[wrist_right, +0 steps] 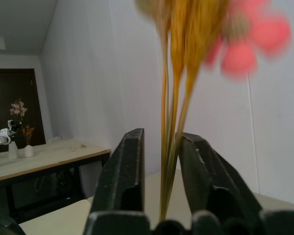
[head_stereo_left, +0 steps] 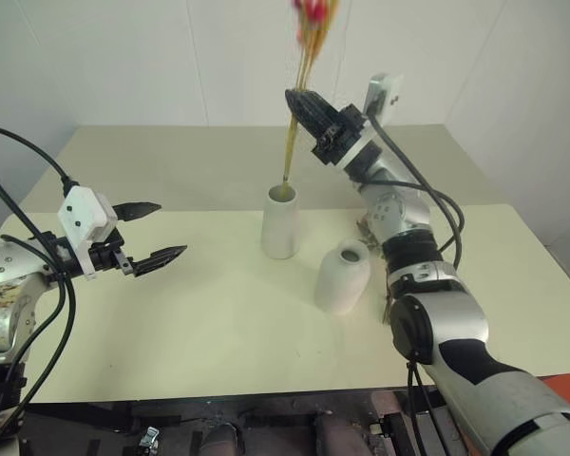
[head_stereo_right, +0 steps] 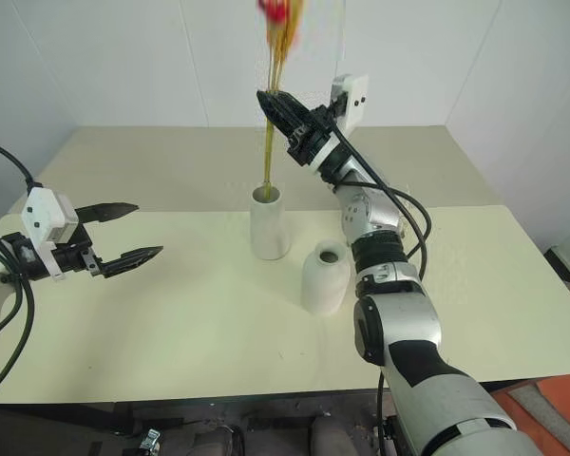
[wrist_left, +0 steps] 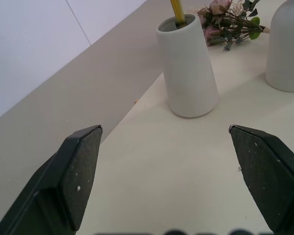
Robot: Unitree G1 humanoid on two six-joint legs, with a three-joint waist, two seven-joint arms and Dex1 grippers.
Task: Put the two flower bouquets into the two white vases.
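- Your right gripper (head_stereo_right: 269, 98) is up at 12 o'clock over the table (head_stereo_left: 218, 323), fingers parted a little with the yellow stalk bunch (head_stereo_left: 298, 85) running between them. Wrist view shows gaps on both sides of the stalks, so can't tell if it's actually gripping.
- Stalk bunch: lower ends sit inside the mouth of the tall vase (head_stereo_left: 280, 221); pink/red blooms are at the top edge of the head view.
- Tall vase stands upright mid-table; round vase (head_stereo_left: 343, 276) is just beside it at 4 o'clock, upright, not touching.
- Rose bouquet (wrist_left: 229, 22) lies flat on the table to the right of the vases.
- Your left gripper (head_stereo_left: 160, 232) hovers at 9 o'clock, fingers spread wide, holding nothing, pointed towards the vases.
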